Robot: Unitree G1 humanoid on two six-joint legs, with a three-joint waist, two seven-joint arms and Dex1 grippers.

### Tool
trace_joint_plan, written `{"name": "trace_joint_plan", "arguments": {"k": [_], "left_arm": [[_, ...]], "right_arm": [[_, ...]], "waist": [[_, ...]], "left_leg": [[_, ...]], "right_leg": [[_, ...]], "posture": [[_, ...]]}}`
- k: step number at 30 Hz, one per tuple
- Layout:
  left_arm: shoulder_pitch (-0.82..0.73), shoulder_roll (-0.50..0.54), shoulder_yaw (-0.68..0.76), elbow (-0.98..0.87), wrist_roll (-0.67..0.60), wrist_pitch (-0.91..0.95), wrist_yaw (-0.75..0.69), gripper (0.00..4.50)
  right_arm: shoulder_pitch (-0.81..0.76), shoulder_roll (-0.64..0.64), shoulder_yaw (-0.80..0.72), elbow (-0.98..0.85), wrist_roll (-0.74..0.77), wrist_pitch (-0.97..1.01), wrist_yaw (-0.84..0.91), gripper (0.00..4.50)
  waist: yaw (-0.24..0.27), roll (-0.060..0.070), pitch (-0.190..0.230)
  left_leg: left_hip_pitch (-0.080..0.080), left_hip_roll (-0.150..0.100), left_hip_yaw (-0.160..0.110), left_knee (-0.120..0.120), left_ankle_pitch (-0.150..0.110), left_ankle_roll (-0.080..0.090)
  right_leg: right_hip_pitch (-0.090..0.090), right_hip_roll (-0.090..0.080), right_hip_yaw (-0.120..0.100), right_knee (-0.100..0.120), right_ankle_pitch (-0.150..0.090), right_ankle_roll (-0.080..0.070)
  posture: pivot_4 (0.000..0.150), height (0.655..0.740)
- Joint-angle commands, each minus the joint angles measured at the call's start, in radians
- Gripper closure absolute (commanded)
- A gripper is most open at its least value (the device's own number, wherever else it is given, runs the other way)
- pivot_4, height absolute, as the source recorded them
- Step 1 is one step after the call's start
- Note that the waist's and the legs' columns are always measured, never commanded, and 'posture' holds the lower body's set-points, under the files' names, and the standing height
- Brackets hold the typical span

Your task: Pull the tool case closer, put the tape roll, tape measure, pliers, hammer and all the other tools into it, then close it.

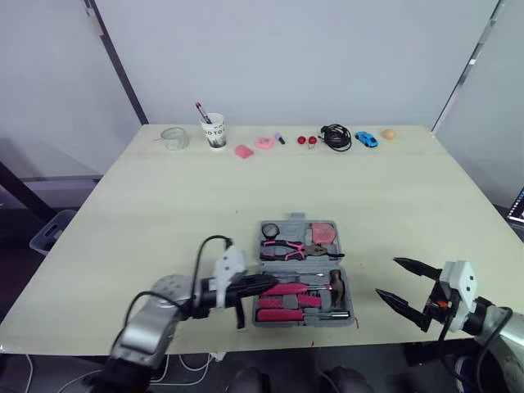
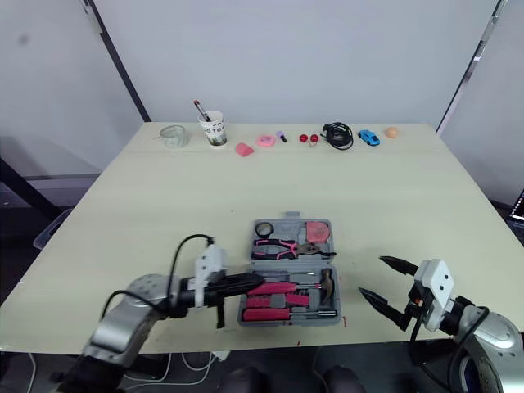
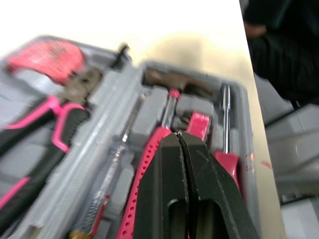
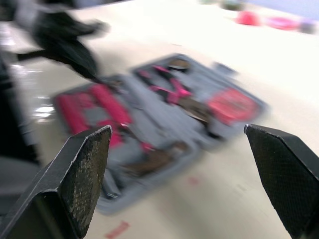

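**Left pincer in the case, right one waiting**

On the pale wooden counter [image 1: 164,205], the left pincer [image 1: 268,283] reaches into the near half of the open grey plastic tool case [image 1: 301,261]. Its two black fingers are pressed together with nothing visible between them, the tips lying over the pink-handled drivers. The case sits near the counter's front edge, both halves flat. The pink-handled pliers [image 1: 282,248] lie in the far half and the hammer with the dark head [image 1: 334,282] in the near one – most slots look filled. To the right, well apart from the case, the right pincer [image 1: 387,277] hovers spread wide and empty.

The risks, as I judge them:
- Drawing the left fingers out carelessly could snag a pink handle and lift that tool from its slot.
- A tool left proud would stop the lid closing flush.
- The case lies close to the edge – a shove toward the robot while folding it could tip it off.
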Motion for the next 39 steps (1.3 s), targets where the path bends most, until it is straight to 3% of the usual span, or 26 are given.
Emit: {"name": "trace_joint_plan", "arguments": {"k": [1,4,7,9,10,15,16,21,26,36,37,39], "left_arm": [[0.081,0.03,0.172,-0.078,-0.107,0.076,0.059,4.47],[0.15,0.038,0.252,-0.095,-0.125,0.056,0.088,4.47],[0.234,0.03,0.351,-0.099,-0.129,0.038,0.154,3.77],[0.29,0.011,0.425,-0.109,-0.152,0.035,0.195,2.84],[0.334,0.002,0.469,-0.118,-0.165,0.031,0.207,1.88],[0.462,-0.031,0.577,-0.128,-0.183,-0.003,0.245,0.59],[0.481,-0.042,0.604,-0.127,-0.198,-0.001,0.258,0.1],[0.542,-0.038,0.654,-0.111,-0.205,-0.032,0.24,0.04],[0.495,0.016,0.614,-0.073,-0.202,-0.009,0.206,0.04],[0.307,0.138,0.406,0.058,-0.086,-0.059,0.097,0.04],[0.265,0.142,0.377,0.084,-0.085,-0.058,0.073,0.0],[0.173,0.141,0.323,0.137,-0.084,-0.042,0.038,0.53]], "right_arm": [[0.005,0.028,-0.073,0.046,-0.016,-0.022,-0.088,0.0],[0.018,0.031,-0.094,0.107,-0.029,-0.056,-0.085,0.0],[0.04,0.039,-0.12,0.154,-0.016,-0.098,-0.061,0.0],[0.059,0.039,-0.142,0.18,-0.004,-0.116,-0.05,0.0],[0.075,0.039,-0.154,0.194,-0.001,-0.127,-0.045,0.0],[0.125,0.041,-0.189,0.211,0.016,-0.148,-0.025,0.0],[0.134,0.039,-0.197,0.211,0.016,-0.151,-0.026,0.0],[0.142,0.03,-0.233,0.202,0.022,-0.135,-0.052,0.0],[0.101,-0.002,-0.186,0.226,-0.046,-0.104,-0.075,0.0],[-0.054,-0.014,-0.044,0.152,-0.049,0.002,-0.031,0.0],[-0.098,-0.016,-0.016,0.159,-0.055,0.027,-0.026,0.41],[-0.185,-0.012,0.037,0.181,-0.074,0.065,-0.023,0.86]], "waist": [[0.002,0.001,0.0],[0.004,0.001,0.0],[0.003,0.001,0.0],[0.003,0.001,0.0],[0.004,0.001,0.001],[0.002,0.0,0.0],[0.002,0.0,0.0],[0.003,0.0,0.0],[0.004,0.0,0.0],[-0.004,0.0,0.0],[-0.003,0.0,0.0],[-0.003,0.0,0.0]], "left_leg": [[0.001,0.0,0.0,0.0,0.0,0.0],[0.003,0.002,0.002,0.0,0.0,0.0],[0.003,0.002,0.002,0.0,0.0,0.0],[0.003,0.002,0.002,-0.001,0.0,0.0],[0.003,0.002,0.003,-0.001,0.0,0.0],[0.004,0.003,0.003,-0.003,0.0,0.0],[0.005,0.003,0.003,-0.003,0.0,0.0],[0.004,0.003,0.003,-0.004,0.0,-0.001],[0.004,0.003,0.004,-0.004,-0.001,-0.001],[0.004,0.002,0.005,-0.007,0.0,0.0],[0.004,0.002,0.005,-0.007,0.0,0.0],[0.004,0.002,0.005,-0.008,0.0,0.0]], "right_leg": [[0.0,0.0,0.0,0.0,0.0,0.0],[0.001,-0.001,0.002,0.001,0.0,0.0],[0.0,-0.001,0.002,0.001,0.0,0.0],[0.0,-0.001,0.002,0.001,0.0,0.0],[0.0,-0.001,0.002,0.001,0.0,0.0],[0.0,-0.002,0.003,0.0,-0.001,-0.001],[-0.001,-0.002,0.003,0.0,-0.001,0.0],[-0.002,-0.003,0.003,0.0,-0.003,0.002],[-0.002,-0.004,0.003,0.0,-0.003,0.002],[-0.002,-0.003,0.004,-0.001,-0.001,-0.001],[-0.002,-0.003,0.004,-0.001,-0.001,-0.001],[-0.002,-0.003,0.003,-0.002,-0.001,-0.002]], "posture": [[0.15,0.74],[0.15,0.74],[0.15,0.74],[0.15,0.74],[0.15,0.74],[0.15,0.74],[0.15,0.74],[0.15,0.74],[0.15,0.74],[0.15,0.74],[0.15,0.74],[0.15,0.74]]}}
